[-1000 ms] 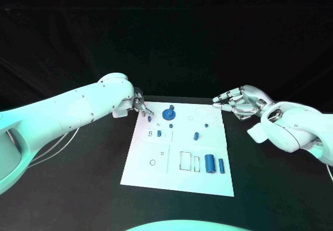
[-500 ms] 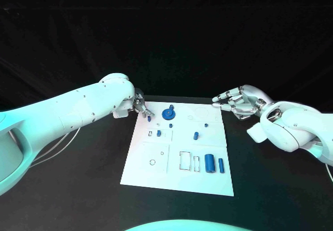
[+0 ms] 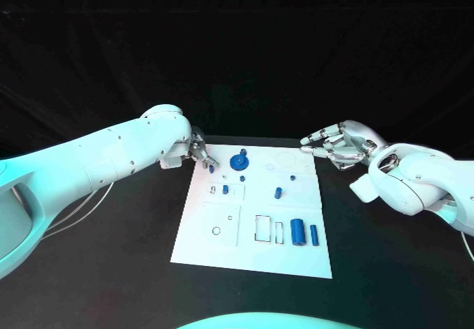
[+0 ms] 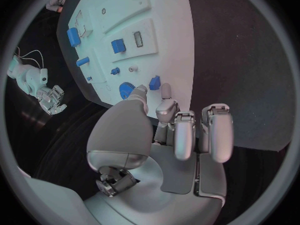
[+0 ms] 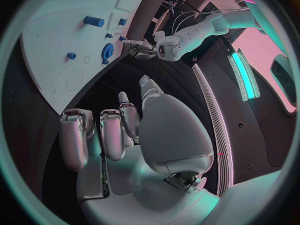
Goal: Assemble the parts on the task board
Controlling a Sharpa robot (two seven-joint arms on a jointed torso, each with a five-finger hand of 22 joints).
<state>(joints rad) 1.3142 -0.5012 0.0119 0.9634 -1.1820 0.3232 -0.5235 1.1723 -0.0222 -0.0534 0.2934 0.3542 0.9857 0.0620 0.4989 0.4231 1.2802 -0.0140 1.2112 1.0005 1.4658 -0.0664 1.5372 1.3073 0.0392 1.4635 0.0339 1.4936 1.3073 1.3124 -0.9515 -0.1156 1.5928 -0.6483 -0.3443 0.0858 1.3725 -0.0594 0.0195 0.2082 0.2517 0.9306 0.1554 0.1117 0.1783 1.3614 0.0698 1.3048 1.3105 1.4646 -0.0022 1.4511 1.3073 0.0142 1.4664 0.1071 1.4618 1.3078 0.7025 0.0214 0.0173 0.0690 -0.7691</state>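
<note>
The task board [image 3: 222, 243] lies in the middle of the black surface [image 3: 118, 274], with the blue parts scattered over it: a gear [image 3: 239, 162] at the far edge, small pieces through the middle, and two cylinders lying flat toward the near right.

The left hand [image 3: 198, 152] sits at the board's far left corner, its fingertips [image 4: 164, 91] drawn together just beside a small blue part [image 4: 154, 82]. I cannot tell whether it pinches that part or only touches it.

The right hand [image 3: 335, 145] hovers off the board's far right corner, fingers curled and holding nothing.

The risk lies on the left. A weak pinch on so small a piece could let it slip and roll among its neighbours. The fingers could also knock the gear, which lies close by. Pressing down at the corner could shift the whole board.
</note>
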